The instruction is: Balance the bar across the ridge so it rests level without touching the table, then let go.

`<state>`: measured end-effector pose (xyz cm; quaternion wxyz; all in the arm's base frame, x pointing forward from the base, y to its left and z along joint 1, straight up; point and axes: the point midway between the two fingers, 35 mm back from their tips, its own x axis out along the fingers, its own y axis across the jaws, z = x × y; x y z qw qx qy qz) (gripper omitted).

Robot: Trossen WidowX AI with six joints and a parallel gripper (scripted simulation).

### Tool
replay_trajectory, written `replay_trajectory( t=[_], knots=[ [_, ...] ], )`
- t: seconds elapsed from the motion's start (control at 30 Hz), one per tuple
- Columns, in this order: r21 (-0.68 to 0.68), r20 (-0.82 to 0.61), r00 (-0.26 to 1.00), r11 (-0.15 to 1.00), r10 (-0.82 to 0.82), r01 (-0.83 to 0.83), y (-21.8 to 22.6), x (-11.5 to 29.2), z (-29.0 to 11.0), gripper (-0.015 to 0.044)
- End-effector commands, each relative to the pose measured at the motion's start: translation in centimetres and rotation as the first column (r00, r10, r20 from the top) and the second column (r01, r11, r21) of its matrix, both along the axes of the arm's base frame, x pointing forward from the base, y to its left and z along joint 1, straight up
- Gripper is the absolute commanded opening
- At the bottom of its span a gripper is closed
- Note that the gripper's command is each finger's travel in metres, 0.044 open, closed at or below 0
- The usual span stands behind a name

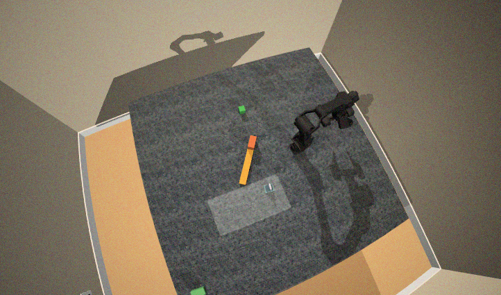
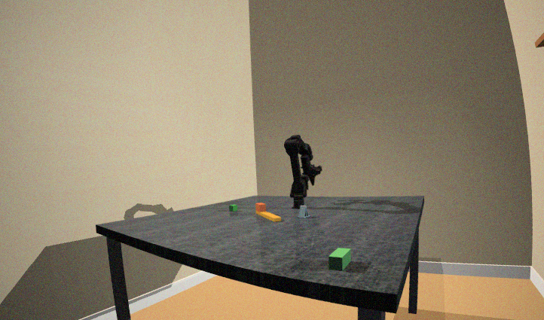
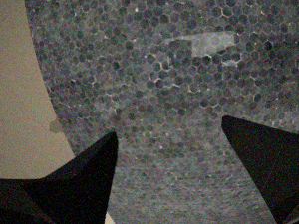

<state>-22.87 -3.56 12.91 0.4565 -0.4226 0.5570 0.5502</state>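
The arm (image 1: 320, 119) is matte black throughout — chunky rounded joints, slim links, two pointed wedge-shaped jaws.

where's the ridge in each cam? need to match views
Top: ridge, small grey-white piece right of centre, just right of the bar's yellow end.
Exterior: small pale wedge mid-table, right of the bar.
Wrist: not identifiable.
Shared landmark: the bar, in top and exterior views.

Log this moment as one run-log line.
phase: pre-grasp | gripper: open, empty, raised near base | bar: flat on table, apart from ridge | balance: not started
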Motion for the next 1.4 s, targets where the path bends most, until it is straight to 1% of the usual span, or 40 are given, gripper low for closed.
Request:
replay_trajectory(
  t=[0.0,0.07,0.1,0.37,0.63,0.9,1.1,1.37],
  knots=[
    [0.000,0.000,1.000,1.000,0.002,-0.002,0.0,0.0,0.0,0.0374],
    [0.001,0.001,1.000,1.000,0.022,-0.022,-0.3,0.0,0.0,0.0321],
    [0.002,0.001,0.999,0.999,0.038,-0.038,-0.5,0.1,0.0,0.0315],
    [0.014,0.008,0.966,0.966,0.257,-0.258,-3.3,0.6,0.1,0.0315],
    [0.037,0.023,0.878,0.877,0.479,-0.479,-6.0,1.4,0.3,0.0315],
    [0.053,0.010,0.812,0.810,0.584,-0.584,-8.4,2.5,0.7,0.0315],
    [0.066,0.021,0.711,0.709,0.703,-0.702,-10.1,3.4,0.8,0.0315],
    [0.083,0.039,0.528,0.524,0.848,-0.848,-12.5,5.0,0.9,0.0315]
  ],
)
